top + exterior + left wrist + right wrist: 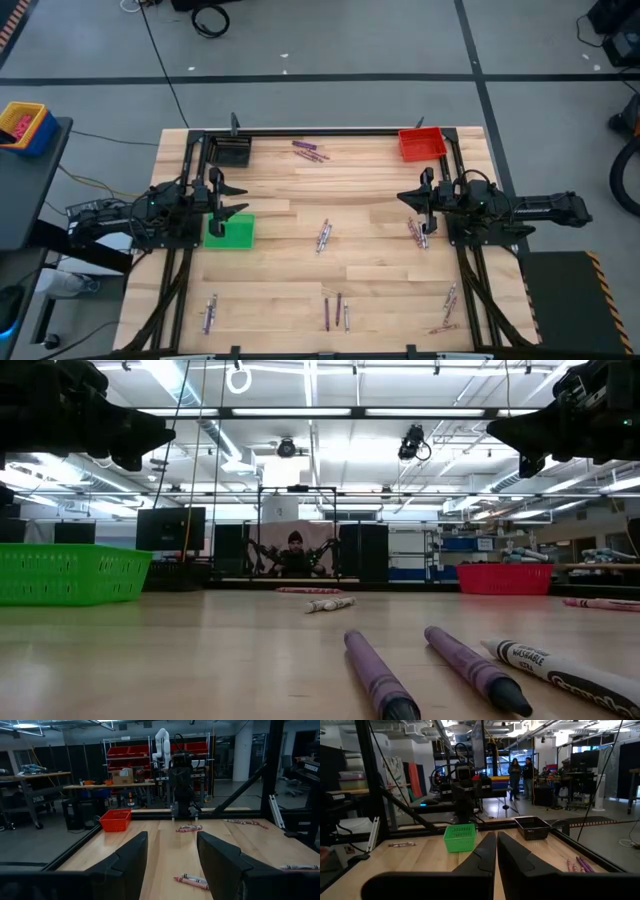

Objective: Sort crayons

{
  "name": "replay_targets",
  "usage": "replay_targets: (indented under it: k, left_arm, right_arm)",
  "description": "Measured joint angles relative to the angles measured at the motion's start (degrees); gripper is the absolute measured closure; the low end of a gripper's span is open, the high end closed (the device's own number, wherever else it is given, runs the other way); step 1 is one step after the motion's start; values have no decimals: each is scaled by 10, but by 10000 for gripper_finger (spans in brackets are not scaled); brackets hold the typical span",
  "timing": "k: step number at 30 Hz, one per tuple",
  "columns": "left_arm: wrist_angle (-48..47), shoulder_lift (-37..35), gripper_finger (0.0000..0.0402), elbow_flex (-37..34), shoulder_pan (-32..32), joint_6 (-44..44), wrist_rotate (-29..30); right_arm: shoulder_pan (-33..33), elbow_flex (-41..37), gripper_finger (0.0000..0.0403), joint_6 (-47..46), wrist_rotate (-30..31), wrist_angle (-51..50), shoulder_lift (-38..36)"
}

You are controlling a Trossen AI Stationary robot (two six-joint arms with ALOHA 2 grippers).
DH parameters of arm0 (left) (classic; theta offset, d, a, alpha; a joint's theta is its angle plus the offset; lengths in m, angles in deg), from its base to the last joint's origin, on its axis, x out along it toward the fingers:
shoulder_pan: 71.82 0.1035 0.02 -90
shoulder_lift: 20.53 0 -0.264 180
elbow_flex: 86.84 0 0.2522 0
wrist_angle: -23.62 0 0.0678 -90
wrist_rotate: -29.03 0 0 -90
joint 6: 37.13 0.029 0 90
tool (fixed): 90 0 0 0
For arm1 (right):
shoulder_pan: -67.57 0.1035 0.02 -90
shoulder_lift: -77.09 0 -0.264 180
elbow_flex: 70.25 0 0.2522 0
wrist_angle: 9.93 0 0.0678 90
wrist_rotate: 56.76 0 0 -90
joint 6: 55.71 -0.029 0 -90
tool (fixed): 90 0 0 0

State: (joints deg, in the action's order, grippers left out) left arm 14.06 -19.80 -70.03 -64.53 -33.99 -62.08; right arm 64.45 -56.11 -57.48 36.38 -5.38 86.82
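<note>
— What's lying in front of you?
— Purple crayons (430, 670) are lying at five o'clock, a pale one (329, 604) at center. A green basket (70, 574) is sitting at nine, a red one (504, 578) at three.

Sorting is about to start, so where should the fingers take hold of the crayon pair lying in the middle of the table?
Grip the crayon pair mid-length, coming straight down from above. The crayons lie flat, side by side, running nearly front to back, so the fingers should close across their width. The open left gripper could probably do it.
</note>
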Motion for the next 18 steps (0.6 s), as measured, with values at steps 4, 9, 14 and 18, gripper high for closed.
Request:
replay_targets:
  k: [4, 9, 14, 18]
  left_arm:
    - [0, 0, 218, 0, 0, 0, 0]
    - [0, 0, 218, 0, 0, 0, 0]
    - [0, 0, 218, 0, 0, 0, 0]
    - [0, 0, 218, 0, 0, 0, 0]
  right_arm:
    - [0, 0, 380, 0, 0, 0, 0]
    - [0, 0, 380, 0, 0, 0, 0]
    - [0, 0, 380, 1, 0, 0, 0]
    - [0, 0, 380, 28, 13, 0, 0]
